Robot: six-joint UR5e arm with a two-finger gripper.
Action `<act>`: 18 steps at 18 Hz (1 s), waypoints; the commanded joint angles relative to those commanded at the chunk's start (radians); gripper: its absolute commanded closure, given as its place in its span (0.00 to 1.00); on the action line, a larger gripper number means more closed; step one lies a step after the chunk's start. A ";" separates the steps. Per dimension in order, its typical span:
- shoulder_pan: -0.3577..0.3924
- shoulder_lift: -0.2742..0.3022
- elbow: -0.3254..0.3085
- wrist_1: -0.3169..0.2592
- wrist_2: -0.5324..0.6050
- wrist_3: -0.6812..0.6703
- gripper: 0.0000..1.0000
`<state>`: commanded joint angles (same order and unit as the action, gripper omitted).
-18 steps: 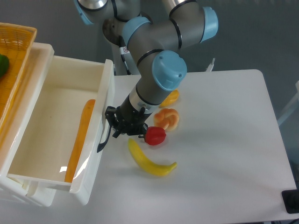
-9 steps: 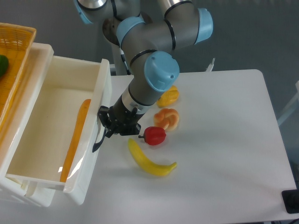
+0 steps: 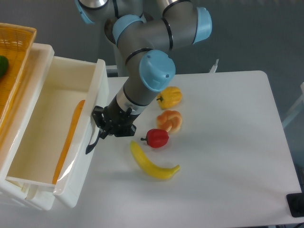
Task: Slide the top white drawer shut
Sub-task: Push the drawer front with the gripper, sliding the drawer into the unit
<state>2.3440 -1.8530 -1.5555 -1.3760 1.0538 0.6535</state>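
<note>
While the arm reached down over the worktop (image 3: pixel 223 142), the claw (image 3: pixel 105 127) pressed against the front panel of the drawer (image 3: pixel 88 123), right at its black handle (image 3: pixel 93 141); whether its fingers were spread or closed could not be told, since the wrist hid them. The drawer lay to the claw's left, pulled well out of the cabinet (image 3: pixel 28 199), with a long orange strip (image 3: pixel 69 137) lying along its floor. Just right of the claw sat a red pepper (image 3: pixel 157 137), with a banana (image 3: pixel 151 162) below it. Farther right and above were a brown bread roll and a yellow pepper (image 3: pixel 171 96). A yellow basket (image 3: pixel 14 71) stood far left of the claw, beyond the drawer.
</note>
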 joint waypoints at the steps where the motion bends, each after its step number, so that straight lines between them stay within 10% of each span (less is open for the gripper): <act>1: -0.008 0.000 0.000 -0.002 0.000 -0.002 0.90; 18: -0.118 0.018 0.006 0.005 -0.002 -0.071 0.89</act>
<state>2.2258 -1.8346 -1.5494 -1.3714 1.0523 0.5830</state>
